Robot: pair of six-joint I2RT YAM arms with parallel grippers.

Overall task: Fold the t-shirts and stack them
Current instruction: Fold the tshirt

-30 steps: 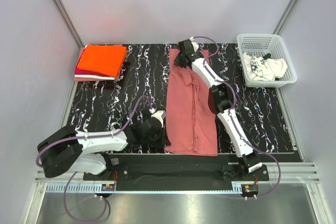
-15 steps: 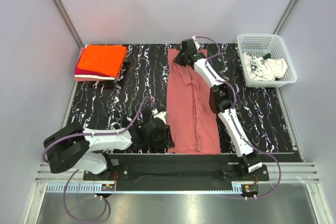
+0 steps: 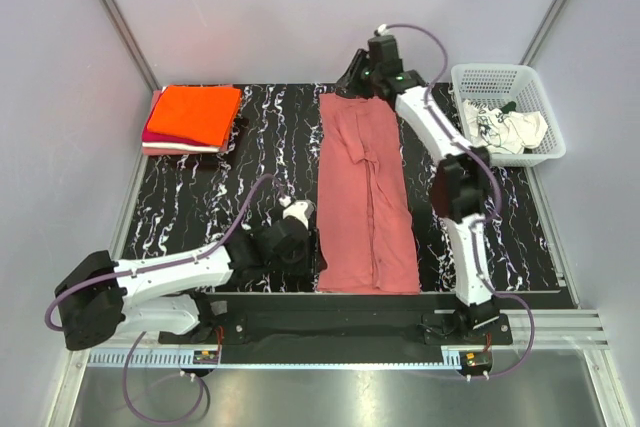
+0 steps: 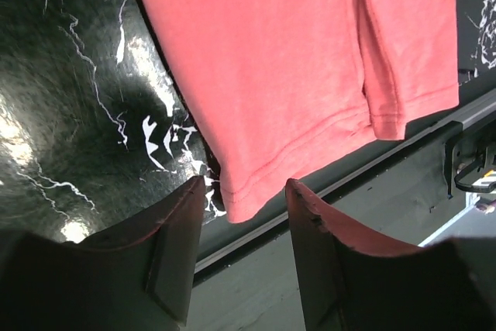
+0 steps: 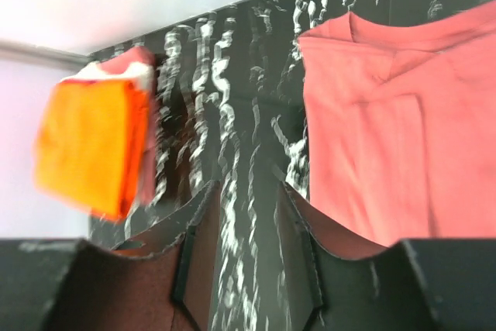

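The rose-red t-shirt [image 3: 365,197] lies in the middle of the desk [image 3: 220,197] as a long strip, not yet folded across. The orange-topped stack [image 3: 195,115] sits far left, and the white t-shirt [image 3: 500,129] waits in the basket [image 3: 490,74]. My left gripper [image 4: 244,187] and right gripper [image 5: 244,191] gape, empty.

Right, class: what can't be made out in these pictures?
- Top view: the folded stack shows orange on top; layers beneath too thin to count.
- Right wrist view: that stack is blurred.
- Top view: white t-shirt crumpled in the basket; print unreadable.
- Left wrist view: rose-red t-shirt cut off by top edge.
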